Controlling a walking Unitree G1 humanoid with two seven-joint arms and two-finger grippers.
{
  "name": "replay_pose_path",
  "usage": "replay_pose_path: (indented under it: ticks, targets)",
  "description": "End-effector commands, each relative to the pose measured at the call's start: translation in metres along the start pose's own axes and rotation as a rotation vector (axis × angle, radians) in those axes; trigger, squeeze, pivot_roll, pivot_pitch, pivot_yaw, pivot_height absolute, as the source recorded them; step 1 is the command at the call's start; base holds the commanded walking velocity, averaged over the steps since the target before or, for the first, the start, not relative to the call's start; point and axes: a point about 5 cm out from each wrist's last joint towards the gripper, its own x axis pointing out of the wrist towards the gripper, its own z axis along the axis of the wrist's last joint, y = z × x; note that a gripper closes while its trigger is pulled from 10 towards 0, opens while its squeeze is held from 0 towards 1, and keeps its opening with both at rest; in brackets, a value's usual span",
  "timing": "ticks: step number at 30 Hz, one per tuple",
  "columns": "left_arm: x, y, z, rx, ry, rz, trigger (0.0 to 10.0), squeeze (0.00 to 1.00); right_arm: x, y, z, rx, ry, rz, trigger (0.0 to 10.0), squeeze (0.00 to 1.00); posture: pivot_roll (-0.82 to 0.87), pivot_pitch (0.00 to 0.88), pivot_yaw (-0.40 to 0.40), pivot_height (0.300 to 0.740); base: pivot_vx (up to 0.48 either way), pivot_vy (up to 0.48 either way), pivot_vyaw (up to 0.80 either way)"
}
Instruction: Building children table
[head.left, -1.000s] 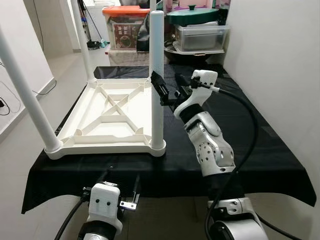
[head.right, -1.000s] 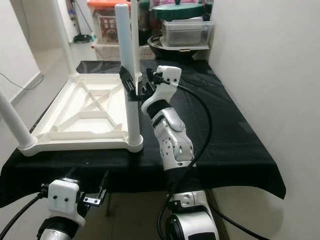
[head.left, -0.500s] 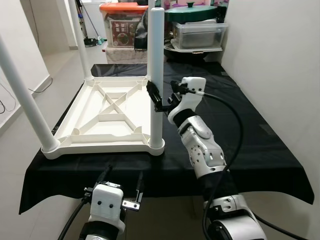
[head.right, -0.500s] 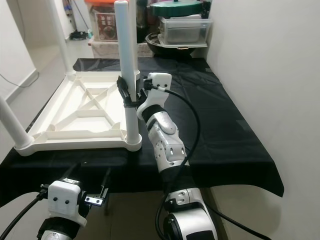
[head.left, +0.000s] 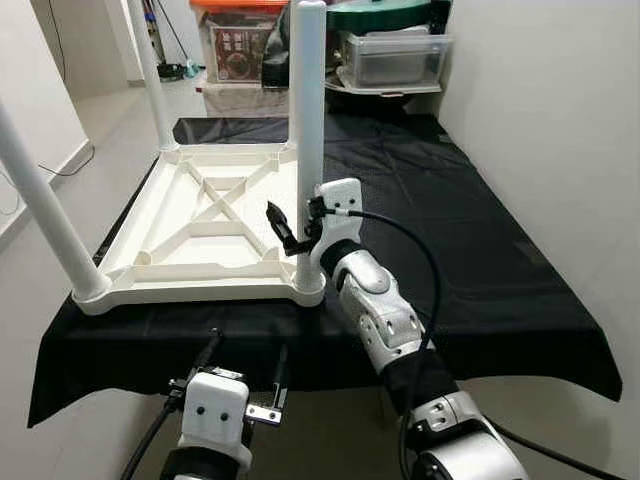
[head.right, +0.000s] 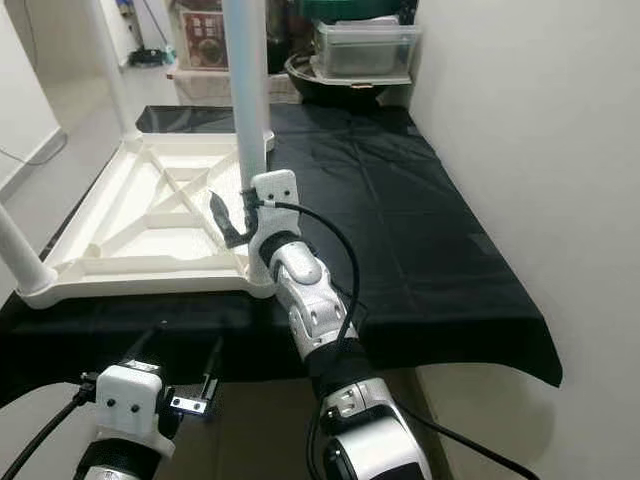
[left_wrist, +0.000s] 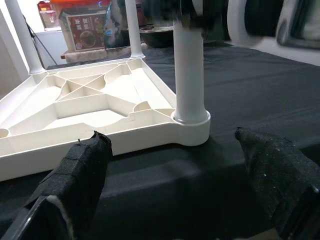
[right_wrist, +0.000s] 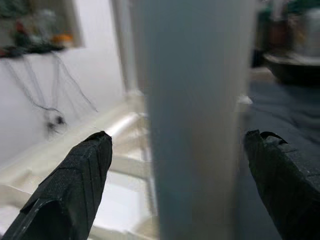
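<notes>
around near leg (head.left: 308, 150), right claw (right_wrist: 175, 165) agape

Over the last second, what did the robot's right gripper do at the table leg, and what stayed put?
The right gripper slid down the near-right table leg toward its base, fingers open around it. The upturned tabletop and left gripper stayed put.

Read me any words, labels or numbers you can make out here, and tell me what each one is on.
No text here can be read.
Red label on the clear storage box with the orange lid: print too small and blurred.
White table, black cloth, right gripper: no markings seen.
</notes>
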Motion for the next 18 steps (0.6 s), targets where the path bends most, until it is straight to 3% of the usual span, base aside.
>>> replay_pose_path:
  ticks: [1,6,13,14,18]
  targets:
    - [-0.0023,-0.0016,0.0028,0.004,-0.002,0.004,10.0,0.00,0.0061,0.0024,0.0053,-0.006,-0.010,-0.074,10.0,0.00,0.03,0.100,-0.048,0.740,0.000,0.000,0.00]
    - [-0.0031,-0.0031,0.0042,0.002,-0.002,0.007,10.0,0.00,0.0084,-0.0006,0.0053,-0.016,0.009,-0.160,10.0,0.00,0.03,0.105,-0.051,0.740,0.000,0.000,0.00]
    - [-0.0037,-0.0044,0.0045,0.000,0.000,0.009,10.0,0.00,0.0104,0.0021,0.0091,-0.011,-0.002,-0.183,10.0,0.00,0.03,0.109,-0.053,0.740,0.000,0.000,0.00]
    - [-0.0038,-0.0046,0.0042,0.000,0.002,0.009,10.0,0.00,0.0110,0.0030,0.0111,-0.017,-0.010,-0.183,0.0,0.00,0.03,0.109,-0.053,0.740,0.000,0.000,0.00]
    - [-0.0039,-0.0049,0.0037,0.000,0.007,0.008,10.0,0.00,0.0113,0.0012,0.0109,-0.019,-0.003,-0.218,0.0,0.00,0.03,0.109,-0.053,0.740,0.000,0.000,0.00]
